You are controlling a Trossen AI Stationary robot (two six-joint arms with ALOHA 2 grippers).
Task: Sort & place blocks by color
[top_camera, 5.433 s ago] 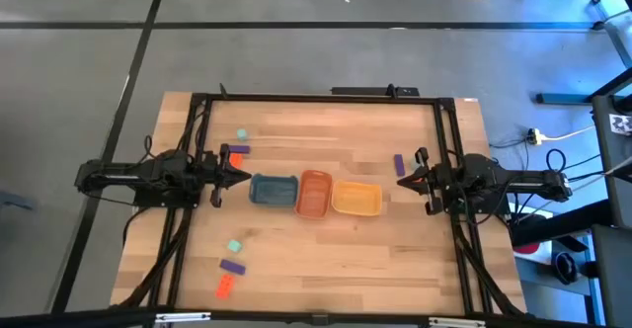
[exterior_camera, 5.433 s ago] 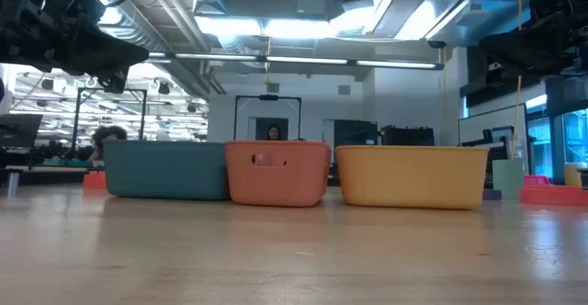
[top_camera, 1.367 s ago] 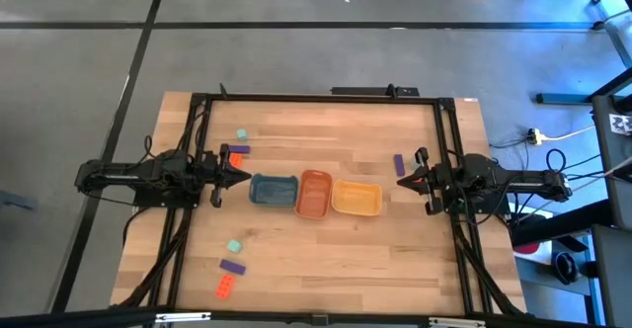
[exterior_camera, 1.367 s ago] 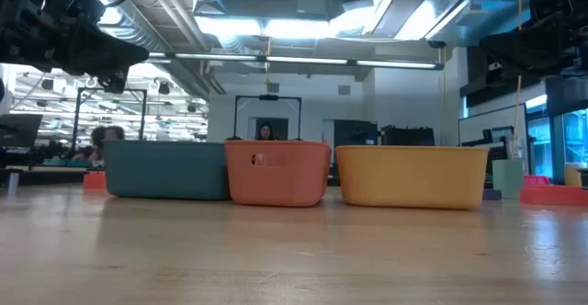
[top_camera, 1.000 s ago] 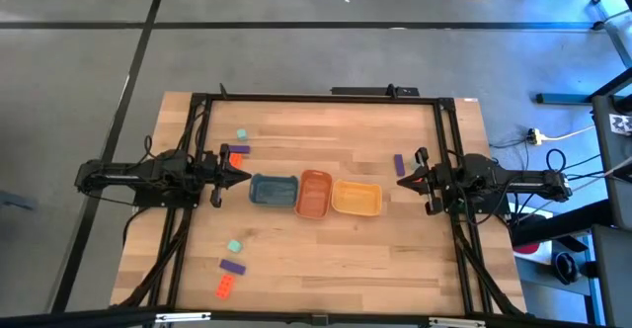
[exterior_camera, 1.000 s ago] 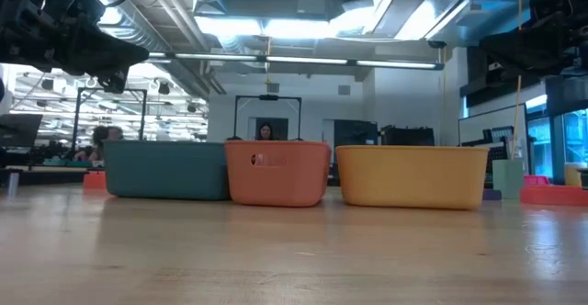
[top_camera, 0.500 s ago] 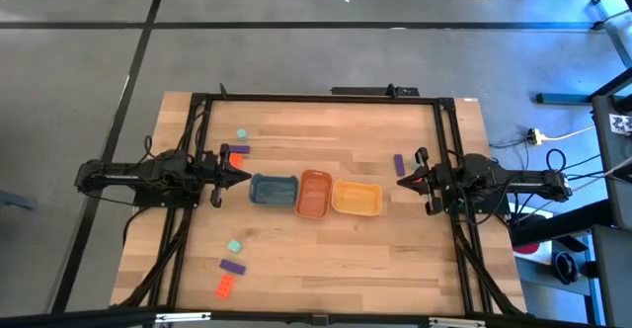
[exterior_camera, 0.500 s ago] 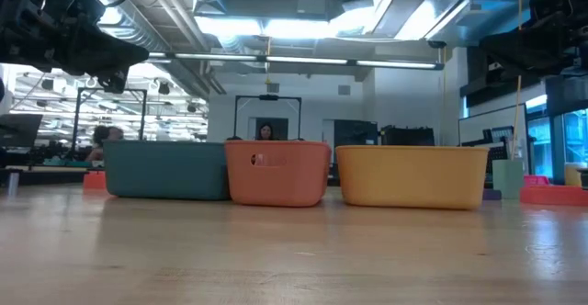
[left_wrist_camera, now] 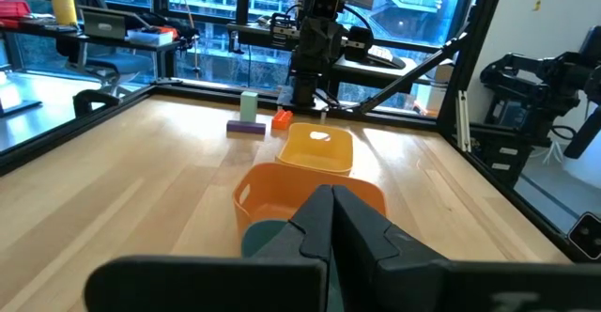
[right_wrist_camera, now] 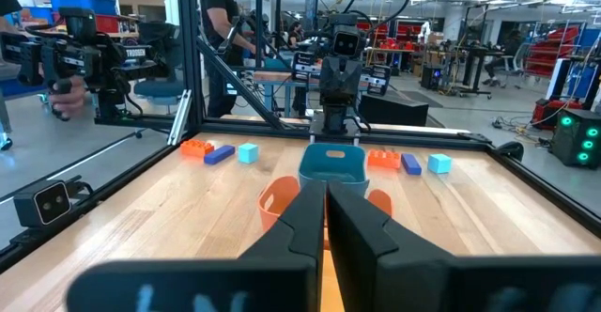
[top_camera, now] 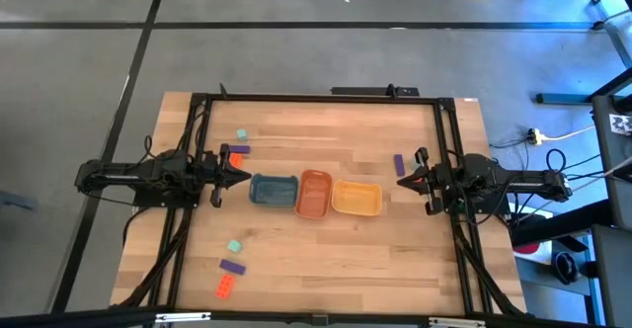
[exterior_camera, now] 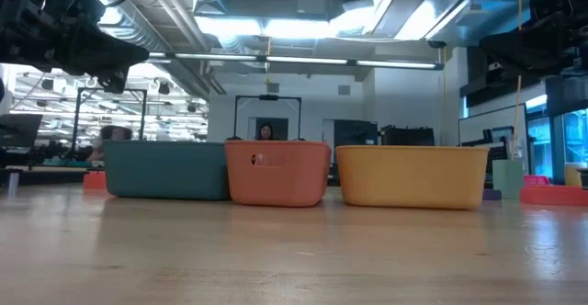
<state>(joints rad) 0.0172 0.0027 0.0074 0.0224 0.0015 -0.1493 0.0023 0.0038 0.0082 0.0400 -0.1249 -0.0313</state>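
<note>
Nothing sorted yet: blocks (top_camera: 232, 266) scattered at lower left, upper left and right of frame on desk (top_camera: 316, 269). Trays (top_camera: 314, 194) apparently empty. Left claw (top_camera: 243, 178), right claw (top_camera: 402, 182) closed, holding nothing.

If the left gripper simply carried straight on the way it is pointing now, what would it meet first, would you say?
Most likely the right gripper: the shut left gripper points along the tray row, and rides high enough to pass over the rims.

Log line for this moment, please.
left gripper: shut, beside blue tray | right gripper: shut, empty | blocks: unsorted on table
</note>
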